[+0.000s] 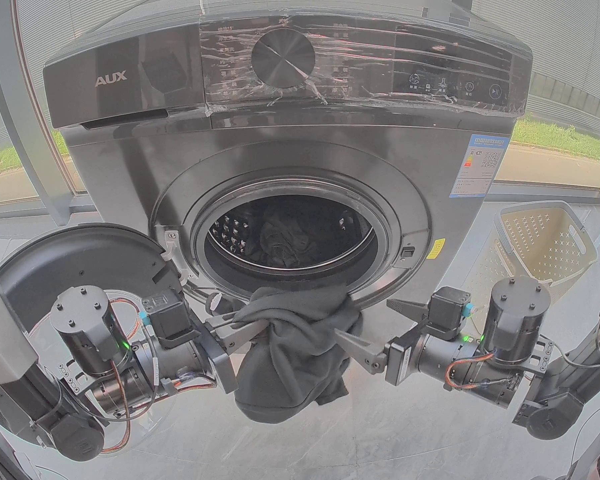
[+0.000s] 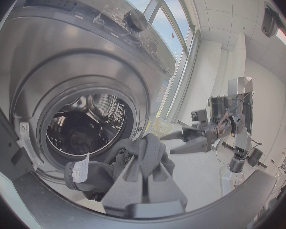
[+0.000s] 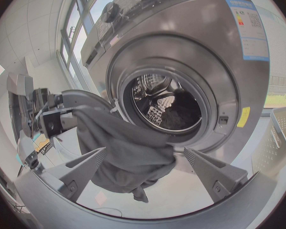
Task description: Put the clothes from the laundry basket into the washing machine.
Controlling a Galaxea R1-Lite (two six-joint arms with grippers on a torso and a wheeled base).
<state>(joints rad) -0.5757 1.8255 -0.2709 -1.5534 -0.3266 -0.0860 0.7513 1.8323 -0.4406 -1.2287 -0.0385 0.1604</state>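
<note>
The left gripper [image 2: 146,170] is recorded with its jaws closed tight on a dark grey garment [image 1: 293,361], a bunched fold being pinched between the fingers. The rest of the cloth is seen hanging below this claw. A white tag [image 2: 80,170] is noted on the part of the cloth lying toward the machine.

The right gripper [image 1: 365,320] is recorded with jaws spread wide and nothing held. It is placed just beside the garment, on the side away from the left claw. One fingertip is near the cloth; contact cannot be told.

Directly beyond both claws the washing machine [image 1: 300,148] is seen, its door [image 1: 80,258] swung open beside the left claw. Dark clothes [image 1: 283,235] are noted inside the drum.

The laundry basket [image 1: 547,238] is seen upright beyond the right gripper, beside the machine.
</note>
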